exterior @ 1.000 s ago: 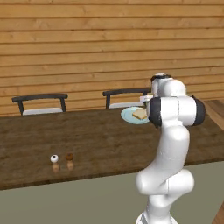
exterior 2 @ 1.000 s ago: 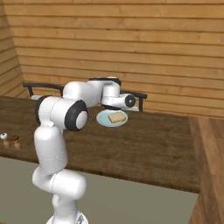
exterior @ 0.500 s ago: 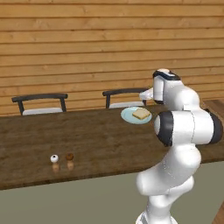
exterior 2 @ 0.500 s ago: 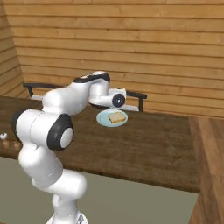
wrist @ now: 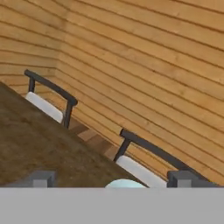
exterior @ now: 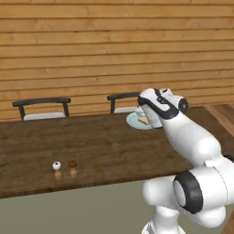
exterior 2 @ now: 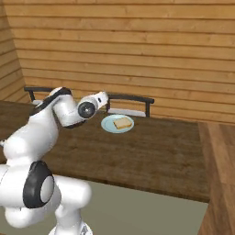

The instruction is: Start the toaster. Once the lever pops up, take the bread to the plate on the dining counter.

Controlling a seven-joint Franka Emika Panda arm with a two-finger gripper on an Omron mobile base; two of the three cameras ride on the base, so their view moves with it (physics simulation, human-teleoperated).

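The bread [exterior 2: 122, 123] lies flat on the plate [exterior 2: 110, 127], which sits on the dark wood table [exterior 2: 151, 151] near its far edge, in front of a dark-framed chair [exterior 2: 131, 104]. The right base view shows slice and plate whole, with nothing on or over them; the pincer [exterior 2: 104, 97] hangs just left of the plate and above it, apart from it.

In the left base view the arm's wrist covers much of the plate [exterior: 134, 120], so only its left rim and a corner of the bread [exterior: 144, 120] peep out. That view gives what the other lacks: two tiny shakers [exterior: 64, 164], one white and one brown, standing side by side on the near part of the table [exterior: 91, 151], well apart from the plate, and a second chair [exterior: 42, 108] further left.

The hand view looks out over the table toward the plank wall [wrist: 144, 65] and both chairs. The two fingertips [wrist: 43, 178] stand far apart at the bottom with nothing between them, so the pincer is released and holds nothing. A sliver of the plate's [wrist: 124, 183] rim shows between them at the lower edge.
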